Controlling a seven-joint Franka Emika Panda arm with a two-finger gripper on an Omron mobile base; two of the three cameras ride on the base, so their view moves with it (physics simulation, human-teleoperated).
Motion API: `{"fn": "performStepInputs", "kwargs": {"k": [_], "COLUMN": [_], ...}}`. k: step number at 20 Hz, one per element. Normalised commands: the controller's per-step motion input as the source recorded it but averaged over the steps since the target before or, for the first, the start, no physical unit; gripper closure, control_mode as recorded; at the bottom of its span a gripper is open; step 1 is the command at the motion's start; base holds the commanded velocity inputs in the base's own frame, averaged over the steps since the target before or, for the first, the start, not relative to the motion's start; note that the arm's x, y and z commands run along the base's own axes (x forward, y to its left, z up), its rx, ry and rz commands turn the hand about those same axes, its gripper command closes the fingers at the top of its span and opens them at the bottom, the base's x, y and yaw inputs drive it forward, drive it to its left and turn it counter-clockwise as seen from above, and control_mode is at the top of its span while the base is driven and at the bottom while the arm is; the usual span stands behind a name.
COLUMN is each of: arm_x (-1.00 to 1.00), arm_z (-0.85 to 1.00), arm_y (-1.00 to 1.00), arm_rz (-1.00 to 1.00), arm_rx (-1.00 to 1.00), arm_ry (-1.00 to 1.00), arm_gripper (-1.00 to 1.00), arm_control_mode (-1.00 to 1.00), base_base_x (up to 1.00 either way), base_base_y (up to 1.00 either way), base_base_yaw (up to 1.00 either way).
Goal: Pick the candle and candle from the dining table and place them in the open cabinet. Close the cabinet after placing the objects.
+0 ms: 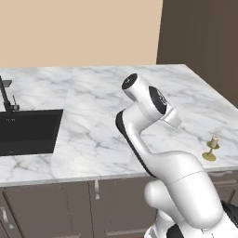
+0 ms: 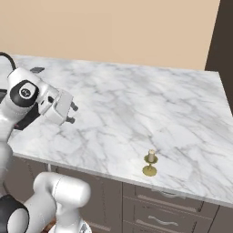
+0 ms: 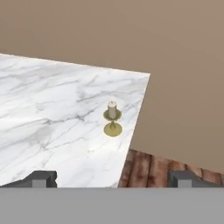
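Candle (image 2: pixel 151 156) in a brass-coloured stemmed holder stood upright near the front edge of the white marble surface (image 2: pixel 136 109), close to its right-hand corner, as the white robot arm (image 1: pixel 153 139) rose from below the front edge. Only one candle could be made out; its short cream stub sat in a small cup above a round foot, and any finer detail was too small to tell.

In the left base view the same candle (image 1: pixel 213 144) stood to the right of the arm's elbow, partly crowded by the white body at the bottom of the frame. The hand (image 2: pixel 72 113) hung above the surface, well to the left of the candle and apart from it, its two dark fingers spread wide with nothing between them. From the left the fingers were hidden behind the wrist.

The hand view looked across the marble at the candle (image 3: pixel 112 117), standing alone near the slab's corner, with both dark fingertips (image 3: pixel 39 178) far apart at the bottom edge. Past that corner lay a patch of reddish wooden floor (image 3: pixel 148 170), cut off by the frame.

Below the surface ran dark brown drawers with silver handles (image 2: pixel 161 220). Farther left, a black sink (image 1: pixel 28 130) was set into the marble, cut off at the frame's edge, with a dark tap (image 1: pixel 6 97) behind it. A beige wall (image 1: pixel 79 32) and a tall dark brown panel (image 1: pixel 204 37) closed the background.
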Motion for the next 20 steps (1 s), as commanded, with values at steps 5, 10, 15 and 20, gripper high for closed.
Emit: {"fn": "performStepInputs", "kwargs": {"k": [5, 10, 15, 20], "arm_x": [-0.03, -0.01, -0.08, -0.19], "arm_z": [-0.07, -0.09, -0.23, -0.31], "arm_y": [-0.32, -0.32, -0.32, -0.38], "arm_rz": [-0.38, -0.41, -0.31, -0.24], "arm_rx": [0.07, 0.04, 0.0, 0.0], "arm_ry": [0.0, 0.0, -0.04, -0.09], "arm_gripper": [-1.0, -1.0, -1.0, -1.0], "arm_control_mode": [-1.0, -1.0, -1.0, -1.0], "base_base_x": [0.0, 0.0, 0.0, 0.0], "base_base_y": [0.0, 0.0, 0.0, 0.0], "base_base_yaw": [0.0, 0.0, 0.0, 0.0]}}
